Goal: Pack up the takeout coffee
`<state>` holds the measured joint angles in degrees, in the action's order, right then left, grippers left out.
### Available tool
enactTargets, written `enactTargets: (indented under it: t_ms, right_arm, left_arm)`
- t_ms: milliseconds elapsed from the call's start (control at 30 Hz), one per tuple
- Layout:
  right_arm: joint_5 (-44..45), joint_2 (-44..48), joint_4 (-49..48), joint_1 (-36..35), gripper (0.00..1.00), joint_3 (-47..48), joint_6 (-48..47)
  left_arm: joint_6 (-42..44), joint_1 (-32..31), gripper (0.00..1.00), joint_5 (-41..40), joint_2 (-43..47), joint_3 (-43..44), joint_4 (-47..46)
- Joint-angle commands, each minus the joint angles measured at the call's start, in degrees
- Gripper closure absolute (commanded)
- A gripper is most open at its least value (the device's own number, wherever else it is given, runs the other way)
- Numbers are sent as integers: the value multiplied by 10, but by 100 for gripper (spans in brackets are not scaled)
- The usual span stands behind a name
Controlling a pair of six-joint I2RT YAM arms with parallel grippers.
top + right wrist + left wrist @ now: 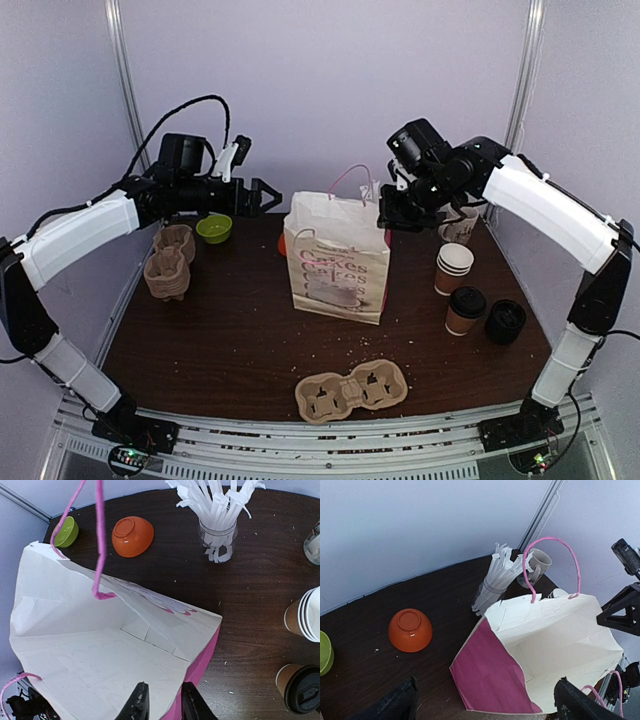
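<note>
Right wrist — creased white paper bag point(75, 630), round black-lidded kraft cup point(301, 688).

You are looking down on a dark brown wooden table point(230, 330) dotted with pale crumbs point(420, 322). A plain lilac-white back wall point(320, 80) closes it off at 12 o'clock, evenly and softly lit. Vertical metal strips point(122, 70) run up the corners at 11 and 1 o'clock. A silver slotted rail point(330, 440) borders the table at 6 o'clock.
</note>
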<state>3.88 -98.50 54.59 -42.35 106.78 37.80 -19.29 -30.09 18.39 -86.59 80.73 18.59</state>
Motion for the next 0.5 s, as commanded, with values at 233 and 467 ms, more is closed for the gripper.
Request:
enactTargets:
  t_ms: [233,467]
  right_arm:
    - [9,-5,69,-14,93,58,-30]
    - [65,11,72,-14,47,57,-28]
  left_arm:
    - [-11,-17,3,-25,71,-27,5]
    - [-16,-26,3,-59,86,-48,24]
